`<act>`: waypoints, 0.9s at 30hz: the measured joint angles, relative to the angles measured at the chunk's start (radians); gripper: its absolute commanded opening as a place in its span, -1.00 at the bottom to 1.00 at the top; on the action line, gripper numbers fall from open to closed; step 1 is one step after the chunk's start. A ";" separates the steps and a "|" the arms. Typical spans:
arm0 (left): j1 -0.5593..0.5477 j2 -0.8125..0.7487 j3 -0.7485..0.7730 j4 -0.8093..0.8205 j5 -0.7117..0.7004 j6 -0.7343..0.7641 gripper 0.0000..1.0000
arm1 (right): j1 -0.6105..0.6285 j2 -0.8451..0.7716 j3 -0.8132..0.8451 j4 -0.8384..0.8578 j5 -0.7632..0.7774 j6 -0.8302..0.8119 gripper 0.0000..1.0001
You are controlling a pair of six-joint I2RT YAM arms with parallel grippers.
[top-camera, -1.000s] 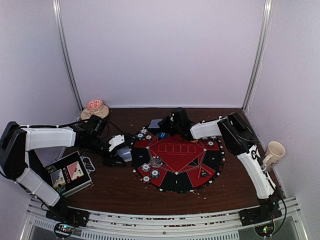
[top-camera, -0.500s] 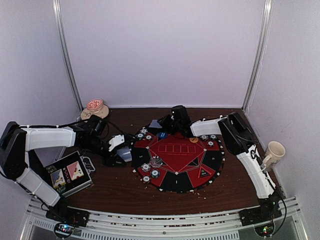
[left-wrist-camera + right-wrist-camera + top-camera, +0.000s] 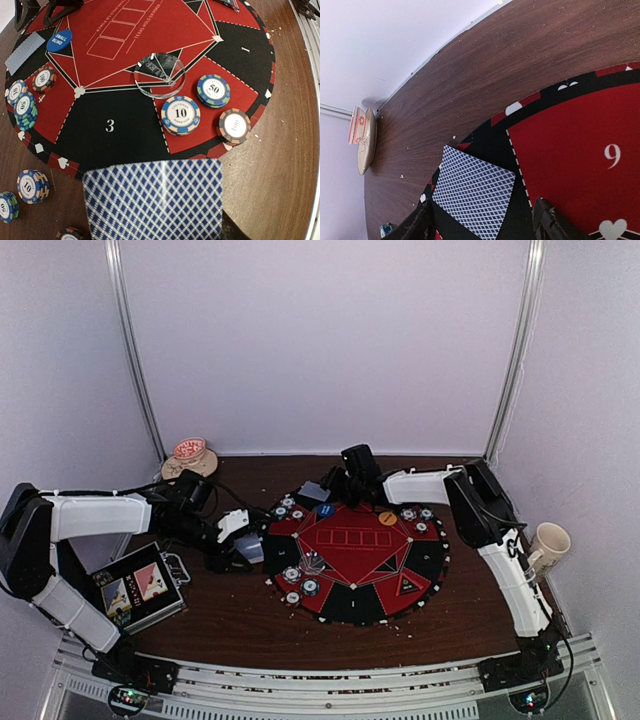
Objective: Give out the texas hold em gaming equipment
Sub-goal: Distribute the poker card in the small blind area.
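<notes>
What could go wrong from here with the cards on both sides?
1. The open right pincer straddles the card at the mat's rim; a finger brushing it on the way up could drag it off the mat.
2. The left pincer holds cards near seat 3; laying them down might knock the 10 chip or the clear disc.

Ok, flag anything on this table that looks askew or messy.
The blue diamond-backed playing card at the round red-and-black poker mat's far edge lies crooked, one corner overhanging onto the brown wooden table. Pale crumbs are scattered on the wood around the mat.
</notes>
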 measured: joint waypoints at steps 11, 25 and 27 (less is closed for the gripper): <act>0.000 0.000 0.000 0.002 -0.003 0.000 -0.10 | 0.001 -0.187 -0.156 -0.064 0.008 -0.092 0.60; 0.000 -0.013 -0.002 0.002 -0.005 0.000 -0.10 | 0.248 -0.541 -0.579 0.280 -0.193 -0.105 0.56; 0.000 -0.021 -0.005 0.002 -0.005 0.001 -0.10 | 0.291 -0.531 -0.597 0.310 -0.222 -0.092 0.54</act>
